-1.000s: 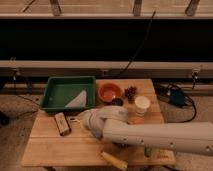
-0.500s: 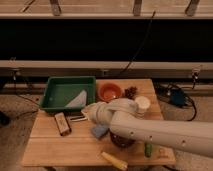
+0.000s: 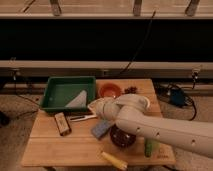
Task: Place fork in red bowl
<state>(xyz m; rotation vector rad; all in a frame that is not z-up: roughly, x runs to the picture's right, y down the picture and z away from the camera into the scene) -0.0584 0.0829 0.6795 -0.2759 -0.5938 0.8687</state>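
Note:
The red bowl (image 3: 110,90) is round and orange-red and stands at the back middle of the wooden table (image 3: 50,150). My white arm reaches in from the lower right. Its gripper (image 3: 96,107) is over the table just in front of and left of the red bowl, beside the green tray's right corner. A slim pale utensil (image 3: 82,118) lies on the table just left of and below the gripper. I cannot tell whether it is the fork or whether the gripper holds anything.
A green tray (image 3: 55,92) with a white sheet (image 3: 77,100) sits at the back left. A dark bowl (image 3: 122,137), a blue block (image 3: 101,129), a brown bar (image 3: 62,123), a yellow object (image 3: 114,160) and a green object (image 3: 150,147) lie at the front. A white cup (image 3: 141,101) and a dark cluster (image 3: 131,90) stand at the back right.
The gripper has moved from the table's front left area back and to the right, toward the red bowl. The things on the table have stayed in place.

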